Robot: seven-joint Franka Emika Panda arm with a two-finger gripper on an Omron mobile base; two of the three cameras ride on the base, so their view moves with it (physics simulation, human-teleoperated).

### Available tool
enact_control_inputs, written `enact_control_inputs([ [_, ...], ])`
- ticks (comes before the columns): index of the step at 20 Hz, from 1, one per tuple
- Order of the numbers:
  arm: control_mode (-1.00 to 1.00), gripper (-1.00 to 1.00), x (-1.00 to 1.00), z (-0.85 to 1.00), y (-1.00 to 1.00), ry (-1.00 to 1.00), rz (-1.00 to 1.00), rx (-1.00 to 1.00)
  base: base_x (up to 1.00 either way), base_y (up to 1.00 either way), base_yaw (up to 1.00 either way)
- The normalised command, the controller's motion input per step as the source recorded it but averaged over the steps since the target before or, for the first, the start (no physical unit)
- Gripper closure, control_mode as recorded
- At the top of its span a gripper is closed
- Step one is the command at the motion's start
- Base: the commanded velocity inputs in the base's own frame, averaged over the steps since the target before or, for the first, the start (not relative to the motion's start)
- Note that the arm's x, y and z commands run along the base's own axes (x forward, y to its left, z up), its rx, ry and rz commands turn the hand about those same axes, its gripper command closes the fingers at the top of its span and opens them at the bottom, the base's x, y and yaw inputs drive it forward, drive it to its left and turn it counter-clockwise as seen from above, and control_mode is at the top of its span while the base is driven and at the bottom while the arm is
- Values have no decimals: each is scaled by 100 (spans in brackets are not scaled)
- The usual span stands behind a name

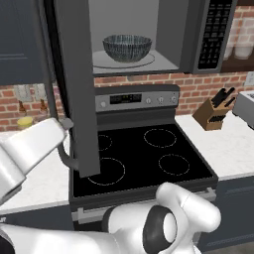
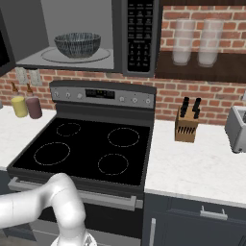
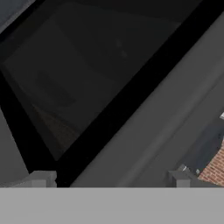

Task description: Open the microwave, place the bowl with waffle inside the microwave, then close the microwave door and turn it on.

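While the waffle stayed hidden inside the bowl (image 1: 127, 47), the gripper (image 3: 111, 178) sat spread wide right against the microwave door (image 3: 144, 118), brick wall (image 3: 215, 168) off to its side.

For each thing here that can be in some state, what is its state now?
microwave door: swung open.
microwave: cavity open, unlit.
bowl: upright on the turntable inside the microwave.
hand: fingers spread open, holding nothing, close to the door's window.
stove: four burner rings bare, none glowing.
knife block: knives seated in it.
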Motion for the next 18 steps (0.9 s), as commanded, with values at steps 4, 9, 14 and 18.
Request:
enact_control_inputs([
  [4, -100, -100, 11, 0, -64, 0, -23, 10, 0, 0, 0],
  [9, -100, -100, 11, 2, -65, 0, -12, 11, 0, 0, 0],
  [14, -100, -100, 22, 2, -70, 0, 0, 14, 0, 0, 0],
  [18, -100, -100, 36, 0, -47, 0, 5, 7, 0, 0, 0],
])
